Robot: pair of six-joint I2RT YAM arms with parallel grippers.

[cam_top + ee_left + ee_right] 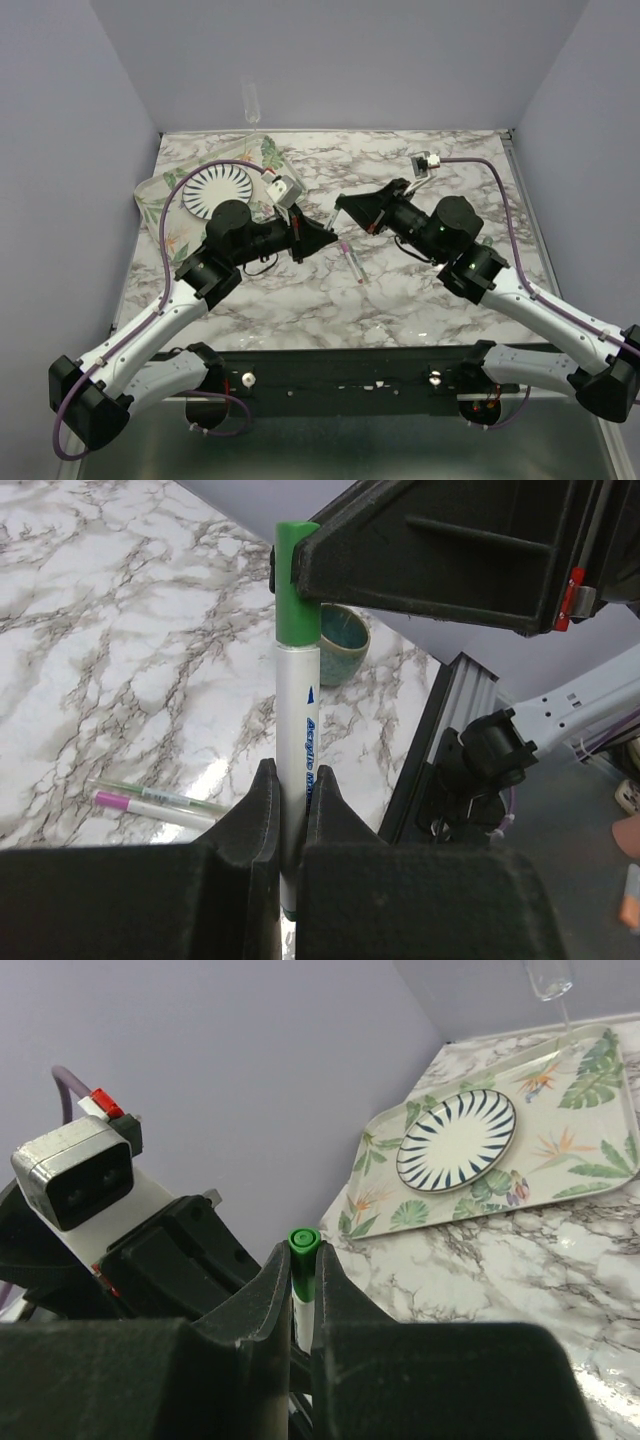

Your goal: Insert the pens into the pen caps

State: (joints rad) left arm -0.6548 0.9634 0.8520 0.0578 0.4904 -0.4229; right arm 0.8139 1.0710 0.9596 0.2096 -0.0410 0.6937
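**Pen [297,720] and green cap [296,585] clamped between the two tools, up off the tabletop [420,290]**

So the left tool [293,778] has its fingers closed tight around the white barrel, low down, with the blue printing on the barrel showing above them. The green cap sits on the top end of that same pen, in line with it. The right tool [302,1248] is pinched onto the cap, and the green end pokes out just past its fingertips. Can't tell if the cap is pushed fully home. From the top camera the two tools meet nose to nose over the middle of the marble, and a bit of the pen shows between them there.

The other pen [354,268] lies flat on the marble just in front of the tools, with the pink cap [343,246] at its far end, clear of both tools.

Far left there's a leafy tray [590,1150] with a striped plate [457,1140] on it, and a glass [550,980] by its far corner. A small teal bowl [342,640] shows in the left wrist view
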